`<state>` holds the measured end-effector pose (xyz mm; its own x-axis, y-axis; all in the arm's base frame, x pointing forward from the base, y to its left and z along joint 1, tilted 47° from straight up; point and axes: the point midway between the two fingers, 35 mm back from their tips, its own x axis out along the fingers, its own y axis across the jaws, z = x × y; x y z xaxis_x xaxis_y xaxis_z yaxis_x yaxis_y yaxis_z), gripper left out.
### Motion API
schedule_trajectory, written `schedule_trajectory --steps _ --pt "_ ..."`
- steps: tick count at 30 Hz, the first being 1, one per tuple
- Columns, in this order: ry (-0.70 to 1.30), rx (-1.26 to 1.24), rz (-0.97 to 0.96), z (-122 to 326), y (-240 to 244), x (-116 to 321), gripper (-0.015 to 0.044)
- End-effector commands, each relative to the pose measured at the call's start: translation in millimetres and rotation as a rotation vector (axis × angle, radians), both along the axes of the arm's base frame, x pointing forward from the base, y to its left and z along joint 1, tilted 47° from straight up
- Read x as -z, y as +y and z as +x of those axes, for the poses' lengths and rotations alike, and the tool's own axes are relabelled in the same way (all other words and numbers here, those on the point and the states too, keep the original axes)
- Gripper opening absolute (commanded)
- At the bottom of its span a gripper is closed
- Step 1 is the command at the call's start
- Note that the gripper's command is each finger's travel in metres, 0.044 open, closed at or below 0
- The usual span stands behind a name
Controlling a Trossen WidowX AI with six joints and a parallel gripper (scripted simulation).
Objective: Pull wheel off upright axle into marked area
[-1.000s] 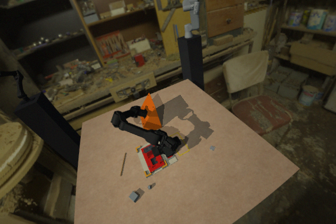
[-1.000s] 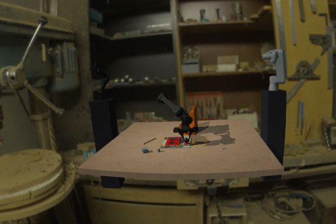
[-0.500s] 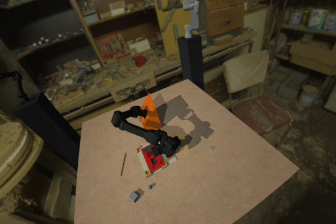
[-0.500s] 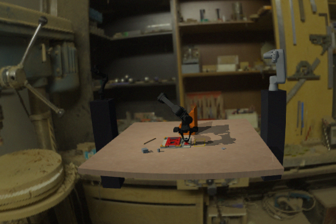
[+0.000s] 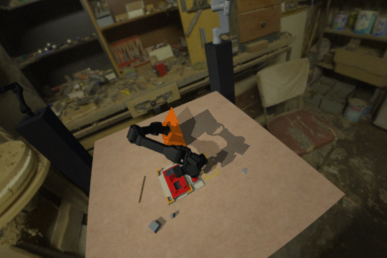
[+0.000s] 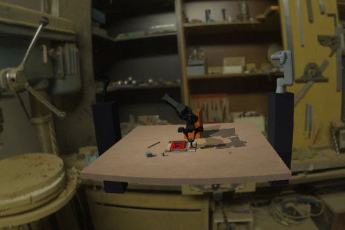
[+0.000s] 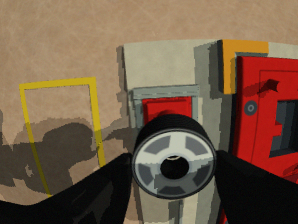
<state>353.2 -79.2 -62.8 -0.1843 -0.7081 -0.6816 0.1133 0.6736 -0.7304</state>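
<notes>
The gripper (image 7: 174,183) is clenched on the wheel (image 7: 174,164), its two dark fingers pressing the tyre from the nine and three o'clock sides in the wrist view. The hub faces straight up at the camera, which suits a pull along the axis of an upright axle; a sideways grip on the rim keeps the bore free to slide. Whether the axle is inside the hub hole at this moment cannot be told, since the wheel covers whatever stands beneath it.

Below the wheel lies the red and cream fixture (image 7: 266,116), with a small red block directly behind the wheel at twelve o'clock and the larger red plate out at two o'clock. In the top view the gripper (image 5: 195,168) sits over the fixture's (image 5: 176,185) far corner.

The marked area (image 7: 60,129), a yellow outlined square, lies on the table (image 7: 67,16) at about ten o'clock from the wheel, just beside the fixture's edge, so the carry should be short. The wheel is judged to be outside that square for now; the lift is under way, and the sideways shift and the release remain to be done.

From the exterior view the arm (image 6: 178,108) slopes down from eleven o'clock to the fixture (image 6: 178,146), with a flat-sided orange stand (image 6: 198,122) behind it
</notes>
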Motion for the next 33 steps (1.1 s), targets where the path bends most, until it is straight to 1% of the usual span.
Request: schedule_trajectory --steps 1,9,19,21,33 --pt "-0.004 0.004 0.001 0 2 -1 0.0" --pt "-0.004 0.003 0.002 1 4 -4 0.0" --pt "-0.004 0.002 0.003 5 29 -27 0.0" --pt "0.005 -0.001 0.002 2 26 -19 0.0" --pt "-0.002 -0.002 0.013 -16 74 16 0.0"
